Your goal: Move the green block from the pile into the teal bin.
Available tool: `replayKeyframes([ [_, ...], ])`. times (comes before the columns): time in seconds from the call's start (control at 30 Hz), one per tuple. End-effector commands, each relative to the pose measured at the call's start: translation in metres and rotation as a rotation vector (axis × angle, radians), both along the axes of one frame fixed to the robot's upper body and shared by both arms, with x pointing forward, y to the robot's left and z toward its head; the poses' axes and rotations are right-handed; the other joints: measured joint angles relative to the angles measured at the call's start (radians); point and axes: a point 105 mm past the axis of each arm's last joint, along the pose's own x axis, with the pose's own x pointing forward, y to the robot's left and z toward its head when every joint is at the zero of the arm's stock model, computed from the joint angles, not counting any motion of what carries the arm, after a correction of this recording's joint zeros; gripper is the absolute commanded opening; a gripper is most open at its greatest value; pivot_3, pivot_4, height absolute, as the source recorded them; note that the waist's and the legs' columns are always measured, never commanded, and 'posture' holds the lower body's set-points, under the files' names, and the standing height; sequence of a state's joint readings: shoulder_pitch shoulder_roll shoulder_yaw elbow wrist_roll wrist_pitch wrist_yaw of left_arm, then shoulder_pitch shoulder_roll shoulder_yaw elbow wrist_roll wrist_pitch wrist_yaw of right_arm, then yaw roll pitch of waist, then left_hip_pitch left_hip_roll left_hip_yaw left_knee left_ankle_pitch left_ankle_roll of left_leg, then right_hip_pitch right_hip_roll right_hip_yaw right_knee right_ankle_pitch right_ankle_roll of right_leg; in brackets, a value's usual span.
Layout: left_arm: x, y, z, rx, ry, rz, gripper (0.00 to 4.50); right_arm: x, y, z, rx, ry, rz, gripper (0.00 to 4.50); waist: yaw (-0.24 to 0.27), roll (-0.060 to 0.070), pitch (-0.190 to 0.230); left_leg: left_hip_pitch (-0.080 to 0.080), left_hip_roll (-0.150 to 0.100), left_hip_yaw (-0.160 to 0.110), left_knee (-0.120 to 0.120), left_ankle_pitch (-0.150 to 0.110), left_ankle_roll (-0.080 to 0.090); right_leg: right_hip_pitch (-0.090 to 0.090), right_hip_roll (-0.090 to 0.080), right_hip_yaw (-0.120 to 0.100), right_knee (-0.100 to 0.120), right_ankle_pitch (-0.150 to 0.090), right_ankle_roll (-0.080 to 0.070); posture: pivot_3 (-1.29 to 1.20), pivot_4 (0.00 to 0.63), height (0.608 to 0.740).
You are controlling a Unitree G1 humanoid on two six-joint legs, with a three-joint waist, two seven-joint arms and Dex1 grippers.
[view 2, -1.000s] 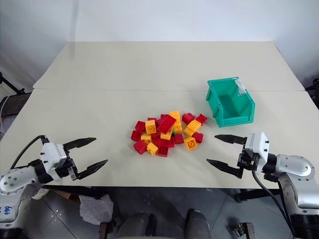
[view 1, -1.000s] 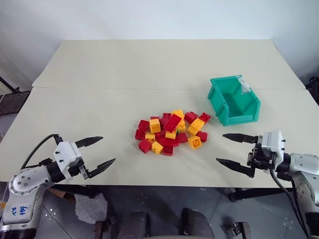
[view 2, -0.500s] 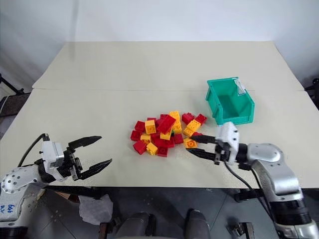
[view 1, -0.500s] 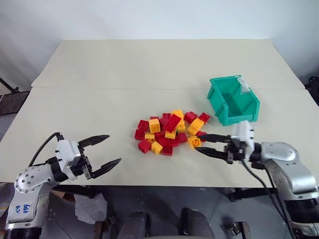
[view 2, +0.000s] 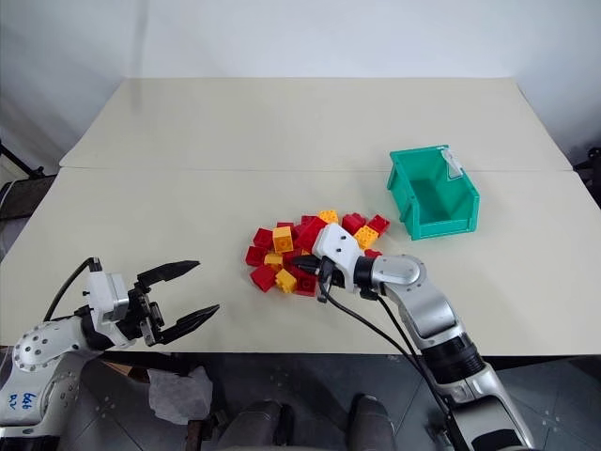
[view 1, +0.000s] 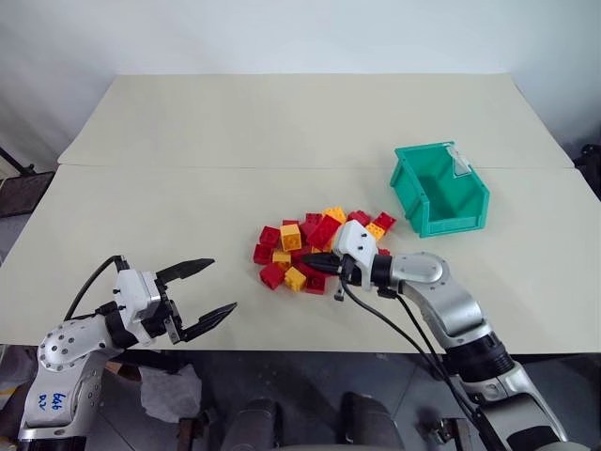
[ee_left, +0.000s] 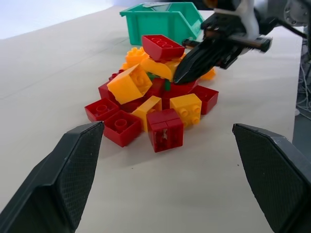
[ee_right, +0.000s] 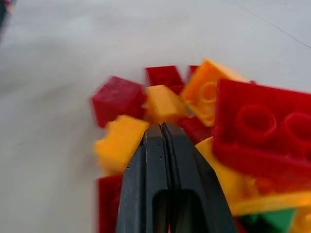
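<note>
The pile (view 1: 315, 246) of red and yellow-orange bricks lies mid-table. Of the green block (ee_right: 273, 219) only slivers show, buried under a yellow and a red brick near the pile's middle (ee_left: 154, 76). The teal bin (view 1: 457, 218) stands to the right of the pile and a little farther back, its inside bare. My right gripper (view 1: 308, 259) is shut, its fingers pressed together with nothing between them, and its tip pokes into the pile's near side. Near the table's front left my left gripper (view 1: 222, 285) stands open and holds nothing, well short of the pile.
The bricks rest on a beige table (view 1: 282, 122) with a seam (view 1: 188, 167) running across it behind the pile. The table's front edge (view 1: 282, 349) runs just below both grippers. A dark cable (view 1: 394, 324) trails from my right wrist.
My right arm swept from the front right across to the pile while its fingers closed from wide open to shut. The left gripper has barely moved.
</note>
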State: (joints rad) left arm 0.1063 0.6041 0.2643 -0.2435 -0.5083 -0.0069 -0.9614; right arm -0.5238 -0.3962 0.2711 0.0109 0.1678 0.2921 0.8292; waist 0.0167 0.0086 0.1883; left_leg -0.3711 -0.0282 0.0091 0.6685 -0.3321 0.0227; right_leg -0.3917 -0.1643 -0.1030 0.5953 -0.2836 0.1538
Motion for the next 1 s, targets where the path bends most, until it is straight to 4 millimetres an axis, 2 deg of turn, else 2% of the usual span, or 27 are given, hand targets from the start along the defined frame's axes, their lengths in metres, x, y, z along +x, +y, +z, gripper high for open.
replayKeyframes([
  [0.03,-0.003,-0.002,0.007,-0.004,-0.037,0.006,4.50,0.024,-0.013,0.021,0.034,-0.110,-0.123,0.03,-0.004,0.000,0.000,0.000,0.000,0.000,0.000,0.000,0.000,0.000,0.000,0.000,0.000,0.000,0.000,0.00,0.150,0.740],
  [0.2,-0.001,-0.006,0.006,-0.017,-0.032,0.012,4.50,0.043,-0.024,0.022,0.010,-0.140,-0.198,0.03,-0.019,0.000,0.000,0.000,0.000,0.000,-0.001,0.000,0.000,-0.001,0.000,0.000,0.001,0.000,0.000,0.00,0.150,0.740],
  [0.27,0.000,-0.008,0.006,-0.021,-0.030,0.012,4.50,0.044,-0.021,0.019,-0.001,-0.135,-0.182,0.03,-0.022,0.000,0.000,0.000,0.000,0.000,-0.001,0.000,0.000,-0.001,0.000,0.000,0.001,0.000,0.000,0.00,0.150,0.740],
  [0.43,0.003,-0.009,0.005,-0.028,-0.026,0.014,4.50,0.029,0.009,0.018,0.020,-0.137,-0.063,0.03,-0.030,0.000,0.000,0.000,0.002,0.000,-0.001,0.000,0.000,-0.001,0.001,0.000,0.002,0.000,0.000,0.00,0.150,0.740],
  [0.57,0.006,-0.009,0.006,-0.035,-0.024,0.019,4.50,0.012,0.043,0.014,0.016,-0.153,0.029,0.03,-0.042,0.000,0.000,0.000,0.002,-0.001,-0.001,0.000,-0.001,-0.001,0.001,-0.001,0.003,0.000,0.000,0.00,0.150,0.740],
  [0.67,0.006,-0.010,0.006,-0.041,-0.023,0.023,4.50,-0.001,0.060,0.007,-0.049,-0.202,0.099,0.03,-0.045,0.000,0.000,0.000,0.002,-0.001,-0.001,-0.001,-0.001,-0.002,0.001,0.000,0.004,0.000,0.000,0.00,0.150,0.740],
  [0.77,0.005,-0.011,0.005,-0.045,-0.021,0.030,4.50,0.003,0.050,0.006,-0.072,-0.216,0.081,0.03,-0.043,0.000,0.000,0.001,0.002,-0.001,-0.001,-0.001,-0.001,-0.002,0.001,0.000,0.005,0.000,0.000,0.00,0.150,0.740],
  [0.9,0.003,-0.011,0.005,-0.048,-0.019,0.039,4.50,0.013,0.025,0.031,0.030,-0.226,0.033,0.03,-0.042,0.000,0.000,0.000,0.001,-0.002,0.000,-0.001,-0.001,-0.002,0.001,0.000,0.005,0.000,0.000,0.00,0.150,0.740],
  [1.0,0.000,-0.010,0.004,-0.047,-0.016,0.041,4.50,0.010,0.006,0.049,0.136,-0.117,0.045,0.58,-0.043,0.000,0.000,0.000,0.002,-0.002,0.000,-0.001,-0.001,-0.002,0.001,-0.001,0.005,0.000,0.000,0.00,0.150,0.740],
])
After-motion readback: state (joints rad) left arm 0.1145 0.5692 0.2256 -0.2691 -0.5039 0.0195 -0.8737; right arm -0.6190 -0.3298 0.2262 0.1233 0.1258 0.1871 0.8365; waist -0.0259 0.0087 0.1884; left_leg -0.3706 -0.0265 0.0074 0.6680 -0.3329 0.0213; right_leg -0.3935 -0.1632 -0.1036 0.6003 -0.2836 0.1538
